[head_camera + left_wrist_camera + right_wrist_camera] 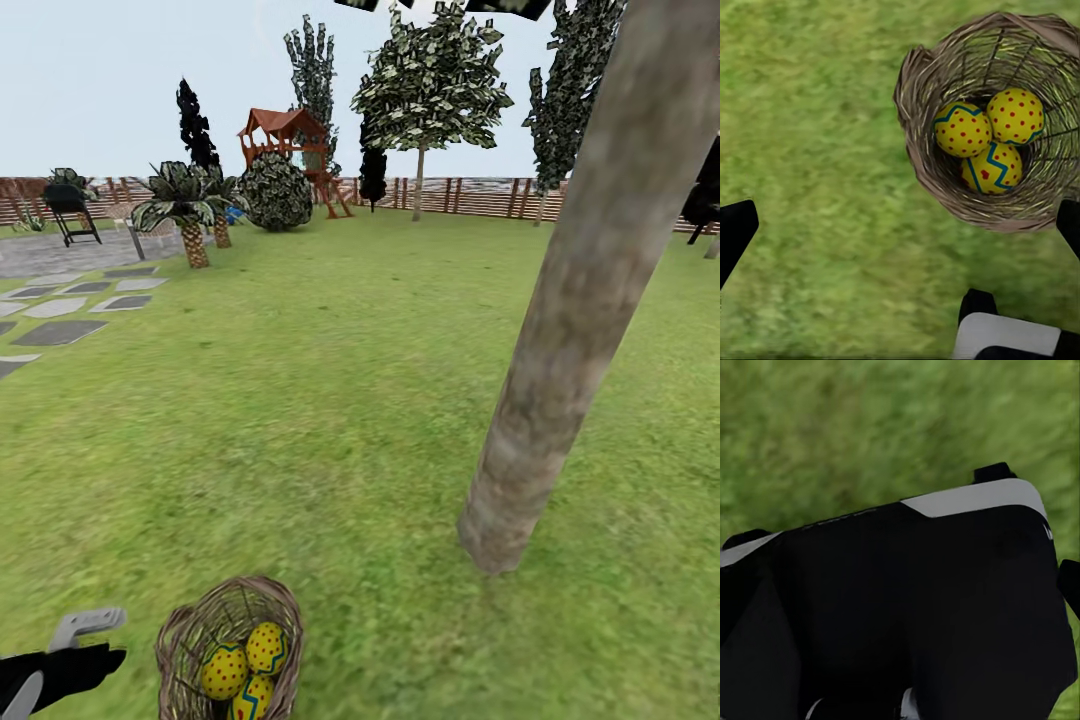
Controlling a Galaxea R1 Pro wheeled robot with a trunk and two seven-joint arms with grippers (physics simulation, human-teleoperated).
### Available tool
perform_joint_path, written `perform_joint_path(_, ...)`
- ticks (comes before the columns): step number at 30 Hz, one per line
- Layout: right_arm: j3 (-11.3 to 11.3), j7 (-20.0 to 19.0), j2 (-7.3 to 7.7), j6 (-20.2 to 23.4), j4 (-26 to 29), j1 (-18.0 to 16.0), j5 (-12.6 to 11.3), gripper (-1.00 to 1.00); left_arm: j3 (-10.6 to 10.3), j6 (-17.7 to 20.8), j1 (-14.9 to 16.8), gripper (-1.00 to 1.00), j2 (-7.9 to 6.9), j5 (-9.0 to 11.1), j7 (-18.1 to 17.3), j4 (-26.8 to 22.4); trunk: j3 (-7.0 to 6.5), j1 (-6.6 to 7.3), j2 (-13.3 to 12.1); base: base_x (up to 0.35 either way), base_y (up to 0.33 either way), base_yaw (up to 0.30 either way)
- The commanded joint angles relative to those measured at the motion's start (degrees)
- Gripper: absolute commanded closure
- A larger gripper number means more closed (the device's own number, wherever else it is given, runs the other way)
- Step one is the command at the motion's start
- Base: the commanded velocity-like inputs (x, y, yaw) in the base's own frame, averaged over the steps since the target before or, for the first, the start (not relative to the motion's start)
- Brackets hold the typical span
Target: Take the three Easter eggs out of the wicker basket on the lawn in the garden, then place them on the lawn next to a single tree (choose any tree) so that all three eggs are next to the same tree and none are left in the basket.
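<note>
Green lawn runs out to a slatted fence at the back, with grey paving stones and a short palm off at the far left and a red play tower behind a round bush. Lowest at the left of the head view sits the left gripper, black with a pale finger poking up; its wrist camera shows the two dark fingertips far apart at the edges of the picture, so it stands wide and empty. Just beside it, on the side toward the trunk, rests the wicker basket, and all three Easter eggs lie huddled inside, touching one another. Further right rises the tree, its thick mottled trunk leaning, near the basket but clearly apart from it. The right gripper I cannot judge: its wrist view looks at a black and pale body over grass. To do this step well, I would say, the left hand should centre over the topmost egg, come straight down without snagging the braided rim, and close gently, since round eggs packed this tight can roll or nudge the light basket over.
</note>
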State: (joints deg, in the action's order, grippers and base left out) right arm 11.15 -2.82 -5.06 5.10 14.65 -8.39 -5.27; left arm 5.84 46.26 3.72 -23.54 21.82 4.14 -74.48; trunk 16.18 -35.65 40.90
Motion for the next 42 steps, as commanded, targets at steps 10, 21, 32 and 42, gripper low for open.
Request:
perform_joint_path(10, -6.32, 6.98, -3.49, 0.97, 1.80, -5.70, -0.56, -1.00, -1.08, -2.07, 0.30, -1.00, -0.01, 0.60, 0.36, 3.51, 0.08, -0.01, 0.06, 0.002, -0.009, 0.000)
perform_joint_path(21, -7.36, 7.46, -4.01, 1.05, 6.44, -6.85, -0.63, -1.00, -1.17, -2.56, 0.32, -1.00, -0.01, 0.82, 0.34, 3.58, 0.08, -0.01, 0.06, 0.000, 0.000, 0.000)
perform_joint_path(32, -7.53, 7.41, -4.82, 1.88, 8.51, -9.15, -0.68, -1.00, -1.18, -2.58, 0.32, -1.00, 0.07, 0.91, 0.18, 3.01, 0.08, -0.01, 0.06, 0.000, 0.000, 0.000)
perform_joint_path(42, -7.54, 7.39, -4.71, 7.34, 15.51, -10.78, -0.83, -1.00, -1.18, -2.56, 0.40, -1.00, 0.07, 0.95, -0.10, 2.79, 0.08, -0.01, 0.06, 0.000, 0.000, 0.000)
